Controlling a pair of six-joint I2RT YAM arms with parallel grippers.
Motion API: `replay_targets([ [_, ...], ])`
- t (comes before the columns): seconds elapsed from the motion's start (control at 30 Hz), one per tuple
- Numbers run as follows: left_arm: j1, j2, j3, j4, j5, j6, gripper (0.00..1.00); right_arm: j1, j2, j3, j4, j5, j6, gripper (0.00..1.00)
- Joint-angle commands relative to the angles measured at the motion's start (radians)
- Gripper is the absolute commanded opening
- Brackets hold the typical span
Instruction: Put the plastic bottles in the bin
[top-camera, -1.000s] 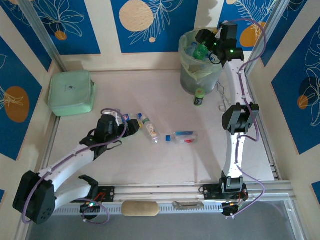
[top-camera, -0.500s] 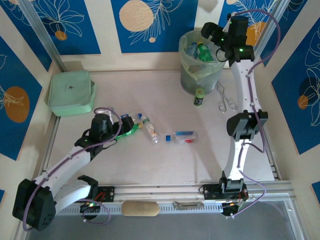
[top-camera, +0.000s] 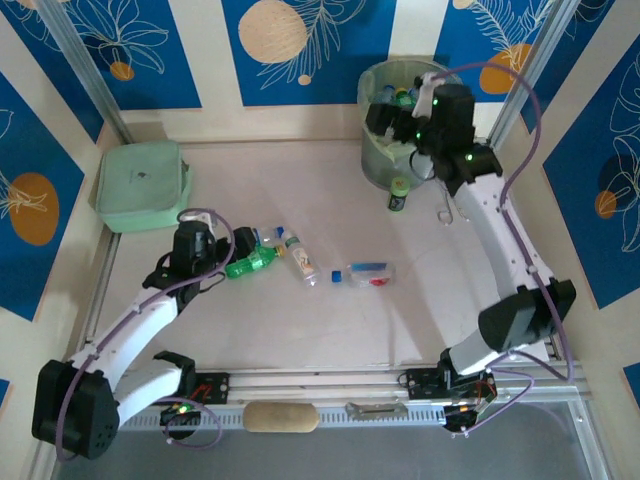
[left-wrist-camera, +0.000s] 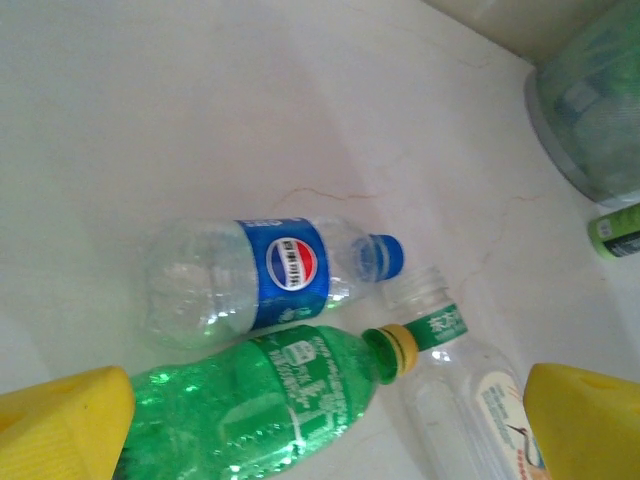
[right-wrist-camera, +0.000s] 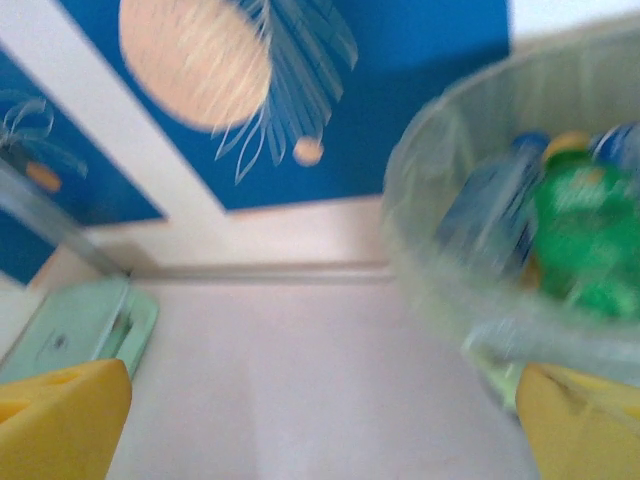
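Drop done: right hand (top-camera: 385, 112) gapes empty and backs off the bin (top-camera: 372, 165), its green bottle (right-wrist-camera: 580, 235) now inside, while left hand (left-wrist-camera: 330, 420), also spread wide, hangs over the next bottle (left-wrist-camera: 250, 410), one of four on the desk (top-camera: 300, 330).

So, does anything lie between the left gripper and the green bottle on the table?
Nothing visible does. The green bottle lies below and ahead of the open left gripper. A blue-labelled bottle lies close alongside it, and a clear bottle sits by its cap.
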Motion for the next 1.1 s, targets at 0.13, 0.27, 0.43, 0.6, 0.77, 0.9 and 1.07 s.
replay_targets([
  [0.13, 0.048, 0.095, 0.036, 0.041, 0.038, 0.061, 1.0, 0.119, -0.201, -0.316, 0.071, 0.007, 0.032, 0.99],
  [0.27, 0.056, 0.157, 0.045, 0.047, 0.044, 0.092, 1.0, 0.164, -0.273, -0.475, 0.084, -0.002, 0.115, 0.99],
  [0.43, 0.06, 0.239, 0.064, 0.047, 0.062, 0.116, 1.0, 0.196, -0.325, -0.642, 0.178, 0.003, 0.217, 0.99],
  [0.6, 0.061, 0.297, 0.082, 0.037, 0.125, 0.144, 1.0, 0.201, -0.305, -0.646, 0.209, -0.013, 0.237, 0.99],
  [0.77, 0.048, 0.313, 0.072, 0.015, 0.208, 0.131, 1.0, 0.206, -0.273, -0.628, 0.229, -0.018, 0.241, 0.99],
  [0.9, 0.026, 0.283, 0.049, -0.022, 0.203, 0.126, 1.0, 0.209, -0.251, -0.633, 0.246, -0.027, 0.258, 0.99],
  [1.07, -0.018, 0.254, 0.033, -0.066, 0.199, 0.133, 1.0, 0.213, -0.235, -0.633, 0.247, -0.031, 0.273, 0.99],
])
